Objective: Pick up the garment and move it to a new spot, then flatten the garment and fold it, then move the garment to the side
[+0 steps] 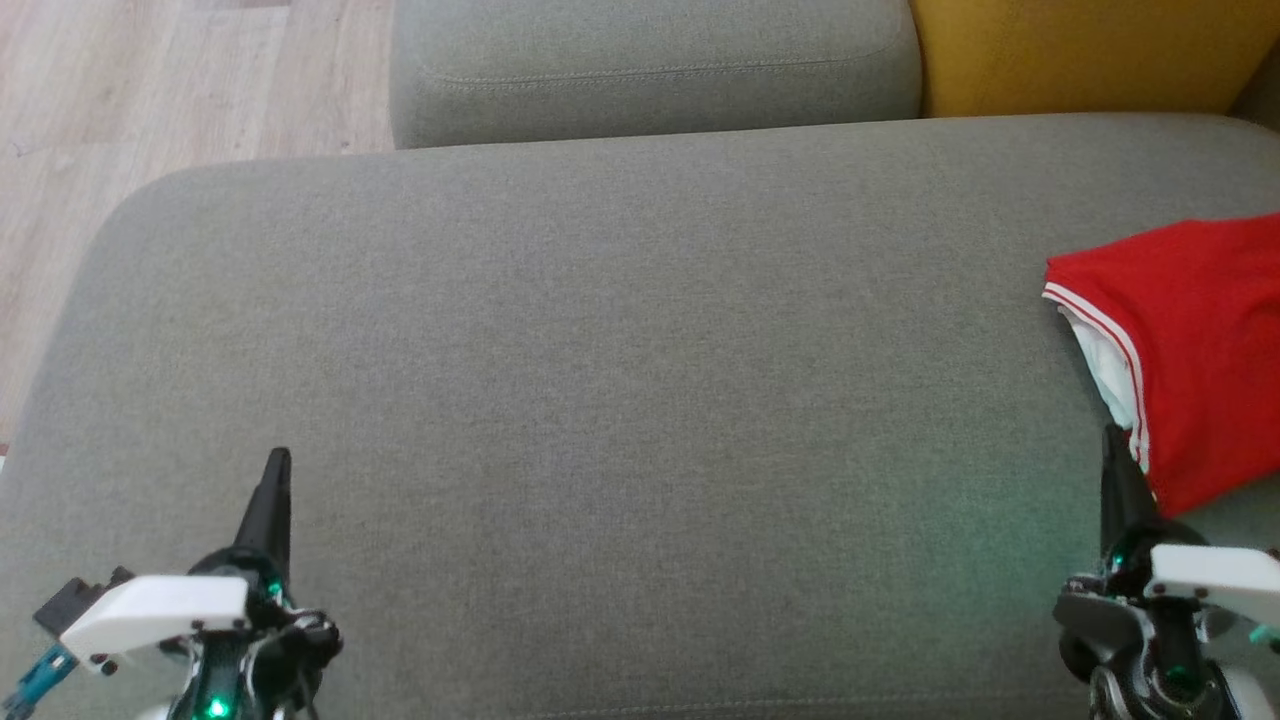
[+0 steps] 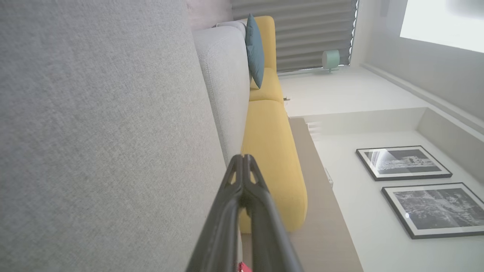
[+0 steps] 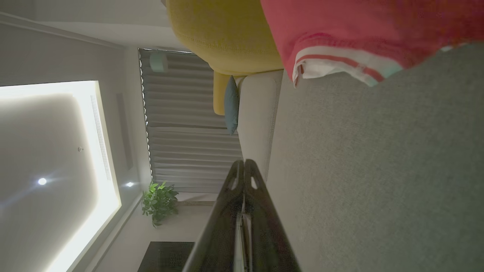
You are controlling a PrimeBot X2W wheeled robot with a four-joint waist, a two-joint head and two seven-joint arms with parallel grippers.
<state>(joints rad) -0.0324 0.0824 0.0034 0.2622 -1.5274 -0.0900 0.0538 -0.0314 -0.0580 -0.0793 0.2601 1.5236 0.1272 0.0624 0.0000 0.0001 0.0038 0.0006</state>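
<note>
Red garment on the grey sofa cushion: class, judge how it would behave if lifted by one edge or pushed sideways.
The red garment probably flops and drapes, since it lies in soft folded layers. It looks light, being thin cloth. Pushed, it likely bunches rather than slides, as the grey cushion is coarsely woven.

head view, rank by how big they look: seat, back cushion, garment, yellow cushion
1. seat
2. back cushion
3. garment and yellow cushion: about alike, both cut off by the frame edge, so unranked
</note>
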